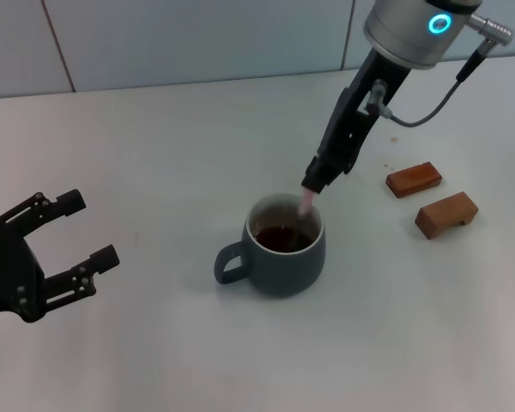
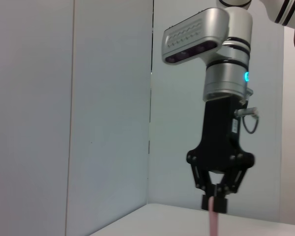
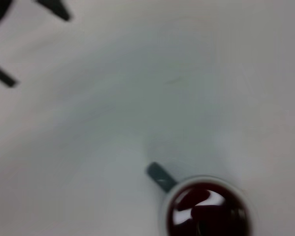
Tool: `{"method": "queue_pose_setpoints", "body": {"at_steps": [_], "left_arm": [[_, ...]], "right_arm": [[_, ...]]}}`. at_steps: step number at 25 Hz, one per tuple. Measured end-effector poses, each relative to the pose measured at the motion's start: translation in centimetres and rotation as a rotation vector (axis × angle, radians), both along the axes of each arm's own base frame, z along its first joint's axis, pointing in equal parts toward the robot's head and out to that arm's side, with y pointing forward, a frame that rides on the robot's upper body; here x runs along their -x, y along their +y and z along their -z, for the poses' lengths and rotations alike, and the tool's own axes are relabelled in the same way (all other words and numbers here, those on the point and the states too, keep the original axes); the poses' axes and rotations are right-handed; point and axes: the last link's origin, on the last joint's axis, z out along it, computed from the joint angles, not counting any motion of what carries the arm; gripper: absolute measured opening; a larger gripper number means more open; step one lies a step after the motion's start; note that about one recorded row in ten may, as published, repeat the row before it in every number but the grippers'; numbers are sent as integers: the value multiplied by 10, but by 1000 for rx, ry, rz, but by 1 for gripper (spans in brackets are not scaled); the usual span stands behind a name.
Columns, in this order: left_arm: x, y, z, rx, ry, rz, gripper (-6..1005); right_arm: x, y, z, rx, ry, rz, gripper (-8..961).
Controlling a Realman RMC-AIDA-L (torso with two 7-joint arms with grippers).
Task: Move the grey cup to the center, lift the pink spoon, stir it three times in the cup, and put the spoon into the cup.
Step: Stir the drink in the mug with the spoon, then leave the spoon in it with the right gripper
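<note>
While the squat blue-grey ceramic cup (image 1: 283, 249) sits near the middle of the white tabletop (image 1: 154, 154), we take it as our landmark. Its loop handle points toward the robot's left, and dark brown liquid fills its pale inside. We see the right gripper (image 1: 313, 184) just above the cup's far rim, fingers clamped together on the pale pink handle of the slim spoon (image 1: 305, 204). The spoon hangs steeply downward, and its lower end goes inside the cup; the metal bowl is hidden from us.

From the left wrist camera, the right gripper (image 2: 214, 202) shows pinched on the top of the pink spoon (image 2: 214, 221), handle dropping straight below it.

From the right wrist camera we look down on the cup (image 3: 204, 209) with its dark liquid and handle; the spoon is not clear to us there.

Well to the left of the cup, the black left gripper (image 1: 73, 236) hovers near the table edge, fingers apart, holding nothing.

To the right of the cup and a little farther back, two small brown wooden blocks (image 1: 414, 179) (image 1: 446, 214) lie close to each other, apart from the cup.
</note>
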Motion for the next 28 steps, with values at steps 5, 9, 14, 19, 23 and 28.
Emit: {"method": "queue_pose_setpoints", "body": {"at_steps": [5, 9, 14, 19, 23, 28], "left_arm": [[0, 1, 0, 0, 1, 1, 832], [-1, 1, 0, 2, 2, 4, 832], [-1, 1, 1, 4, 2, 5, 832], [-1, 2, 0, 2, 1, 4, 832], [-2, 2, 0, 3, 0, 5, 832], [-3, 4, 0, 4, -1, 6, 832]], "right_arm": [[6, -1, 1, 15, 42, -13, 114], [4, 6, 1, -42, 24, -18, 114], [-2, 8, 1, -63, -32, -9, 114], [-2, 3, 2, -29, -30, -12, 114], [-3, 3, 4, -32, -28, -10, 115], [-3, 2, 6, -28, -33, -6, 115]]}}
